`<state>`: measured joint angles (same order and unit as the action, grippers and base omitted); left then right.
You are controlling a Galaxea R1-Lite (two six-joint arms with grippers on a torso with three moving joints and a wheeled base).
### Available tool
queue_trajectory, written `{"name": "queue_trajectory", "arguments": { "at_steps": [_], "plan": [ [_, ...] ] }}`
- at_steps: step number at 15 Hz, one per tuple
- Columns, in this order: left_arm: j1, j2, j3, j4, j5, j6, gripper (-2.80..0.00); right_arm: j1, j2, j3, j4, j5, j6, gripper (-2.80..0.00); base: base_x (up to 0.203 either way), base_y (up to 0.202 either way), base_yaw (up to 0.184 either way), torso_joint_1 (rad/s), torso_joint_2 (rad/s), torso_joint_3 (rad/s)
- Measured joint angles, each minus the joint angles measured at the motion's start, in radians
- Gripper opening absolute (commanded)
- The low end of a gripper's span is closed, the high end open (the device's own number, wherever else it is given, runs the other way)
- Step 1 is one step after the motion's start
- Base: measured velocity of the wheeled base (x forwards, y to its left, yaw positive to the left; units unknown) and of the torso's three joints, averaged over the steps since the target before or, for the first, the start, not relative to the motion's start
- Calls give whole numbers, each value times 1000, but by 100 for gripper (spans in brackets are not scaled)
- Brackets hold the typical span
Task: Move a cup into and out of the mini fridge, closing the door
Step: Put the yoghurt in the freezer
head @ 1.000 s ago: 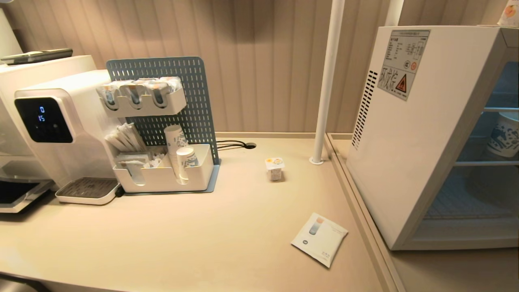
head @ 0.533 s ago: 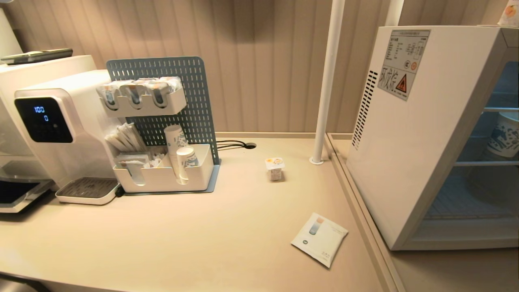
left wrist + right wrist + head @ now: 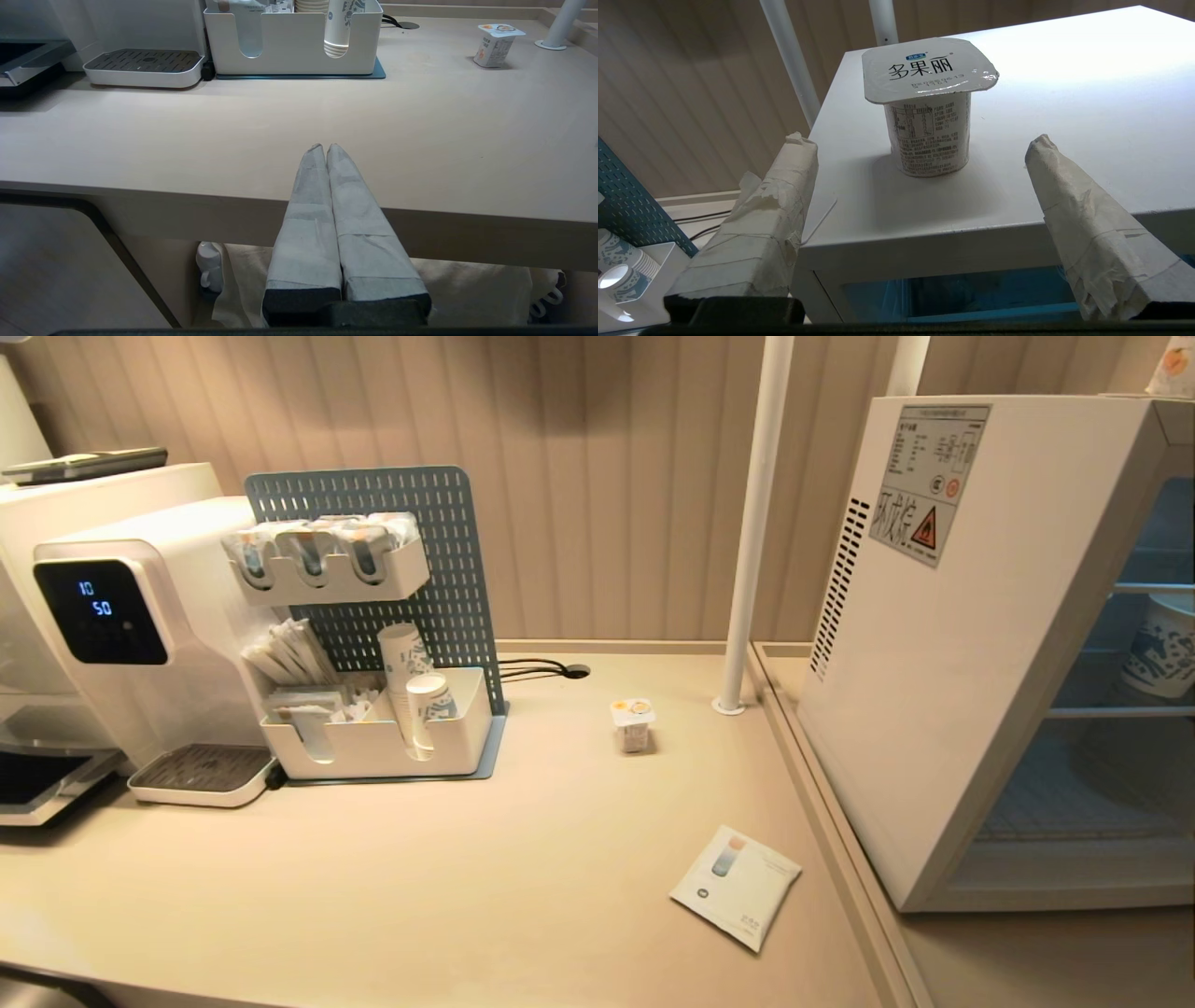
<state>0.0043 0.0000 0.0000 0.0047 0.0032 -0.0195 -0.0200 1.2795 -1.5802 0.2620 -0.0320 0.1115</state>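
Cup (image 3: 927,107) stands upright on top of the mini fridge (image 3: 1064,116), not yet grasped: my right gripper (image 3: 920,179) has just spread its fingers wide. Left gripper (image 3: 326,154) stays pressed together, parked.

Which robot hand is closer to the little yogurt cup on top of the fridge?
The right. The right tool stands open just before the small white yogurt cup on the white fridge top; the shut left tool is down at the beige counter's edge.

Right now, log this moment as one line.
right gripper: open, facing cup atop mini fridge, untouched | left gripper: shut, parked by counter edge
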Motion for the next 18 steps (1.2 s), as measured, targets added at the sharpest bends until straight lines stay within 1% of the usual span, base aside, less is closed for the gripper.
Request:
{"name": "queue_trajectory", "arguments": {
  "at_steps": [9, 12, 18],
  "plan": [
    [0, 0, 0, 0, -1, 0, -280, -1, 171, -166, 4, -4, -11, 0, 0, 0, 0, 0, 0, 0],
    [0, 0, 0, 0, 0, 0, -280, -2, 208, -185, 2, -5, -37, 0, 0, 0, 0, 0, 0, 0],
    [0, 0, 0, 0, -1, -2, -280, -1, 253, -207, -4, -5, -38, 0, 0, 0, 0, 0, 0, 0]
  ]
}}
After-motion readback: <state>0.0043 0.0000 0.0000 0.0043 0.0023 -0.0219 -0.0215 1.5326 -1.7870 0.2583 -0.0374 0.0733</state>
